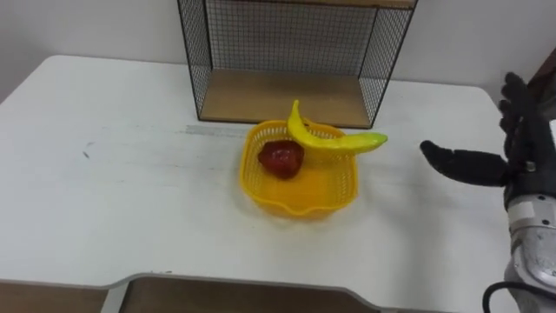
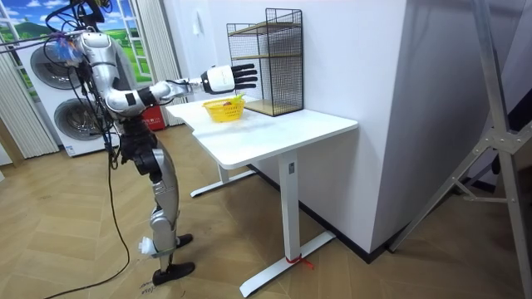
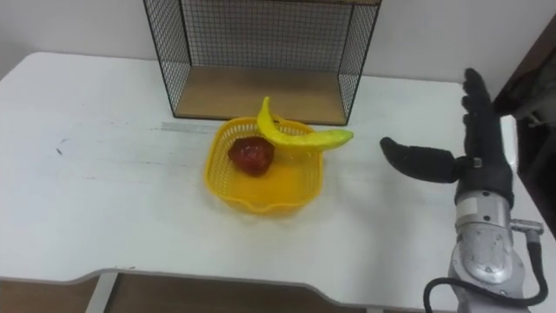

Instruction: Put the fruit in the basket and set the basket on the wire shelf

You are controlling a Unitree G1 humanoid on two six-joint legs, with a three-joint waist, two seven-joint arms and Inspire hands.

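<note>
Fruit: banana [image 1: 334,142] and red fruit [image 1: 280,158] are lying inside the yellow basket [image 1: 300,204].
Basket: sitting on the bench [image 1: 113,174], just in front of the wire shelf [image 1: 282,35].
Right hand [image 3: 478,156]: hovering right of the basket, fingers spread wide, holding nothing.
Remaining: lifting the basket onto the shelf.
Room: bare bench surrounding the basket; the banana is overhanging its rim.

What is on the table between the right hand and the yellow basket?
Nothing: in the right eye view, only bare white tabletop separates the right hand from the yellow plastic basket.
</note>
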